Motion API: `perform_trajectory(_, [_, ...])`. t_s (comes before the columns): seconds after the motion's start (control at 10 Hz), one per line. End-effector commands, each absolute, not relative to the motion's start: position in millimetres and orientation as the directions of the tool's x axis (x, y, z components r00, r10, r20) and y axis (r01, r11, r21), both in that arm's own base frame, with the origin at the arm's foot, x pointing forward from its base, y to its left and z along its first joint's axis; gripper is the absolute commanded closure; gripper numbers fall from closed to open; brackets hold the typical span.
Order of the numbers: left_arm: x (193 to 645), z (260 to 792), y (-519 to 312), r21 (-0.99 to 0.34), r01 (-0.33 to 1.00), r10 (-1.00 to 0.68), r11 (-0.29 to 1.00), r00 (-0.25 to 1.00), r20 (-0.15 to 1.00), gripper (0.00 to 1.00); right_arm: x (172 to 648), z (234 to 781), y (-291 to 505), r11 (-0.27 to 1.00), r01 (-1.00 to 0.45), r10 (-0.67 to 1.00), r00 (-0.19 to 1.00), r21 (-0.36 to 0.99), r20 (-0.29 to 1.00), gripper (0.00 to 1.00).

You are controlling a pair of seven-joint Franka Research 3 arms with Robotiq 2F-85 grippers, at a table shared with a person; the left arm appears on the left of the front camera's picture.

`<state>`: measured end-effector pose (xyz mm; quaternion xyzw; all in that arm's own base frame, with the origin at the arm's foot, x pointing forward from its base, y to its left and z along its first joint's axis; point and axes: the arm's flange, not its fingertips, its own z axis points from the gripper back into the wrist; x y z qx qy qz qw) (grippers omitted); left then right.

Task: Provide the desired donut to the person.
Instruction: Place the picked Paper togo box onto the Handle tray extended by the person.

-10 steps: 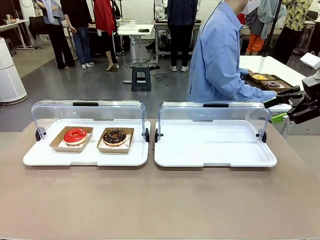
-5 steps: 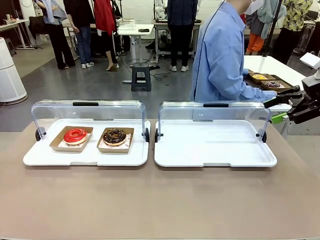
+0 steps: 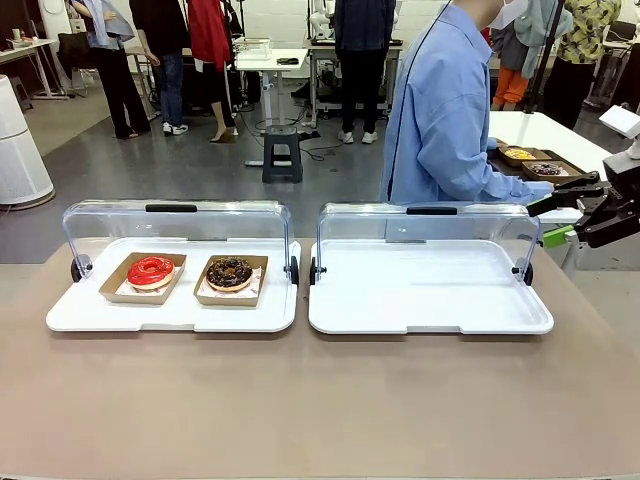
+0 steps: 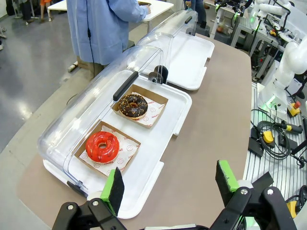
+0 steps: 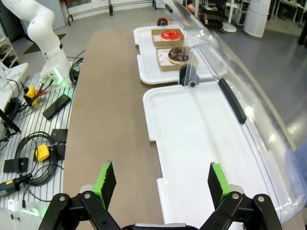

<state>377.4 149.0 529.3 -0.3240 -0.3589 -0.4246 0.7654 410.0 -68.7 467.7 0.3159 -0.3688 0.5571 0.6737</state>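
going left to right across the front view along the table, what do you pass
left tray → red donut → chocolate donut → right tray, nothing on it → right gripper, open, past the table's right edge

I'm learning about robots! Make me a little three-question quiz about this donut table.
1. How many donuts sit in the left tray?
2. True or false: the right tray holds a donut.
3. Which donut lies nearer the right tray: A) the red donut or B) the chocolate donut?

Key
1. Two, each in its own cardboard box.
2. False; it holds nothing.
3. B.
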Motion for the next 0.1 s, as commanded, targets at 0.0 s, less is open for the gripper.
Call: perform_trajectory(0.0, [378.1, 530.7, 148.8, -0.182, 0.887, -0.406, 0.424, 0.366, 0.838, 0.0, 410.5, 466.8, -67.6, 0.192, -0.981, 0.505, 0.121, 0.025, 0.854, 0.0])
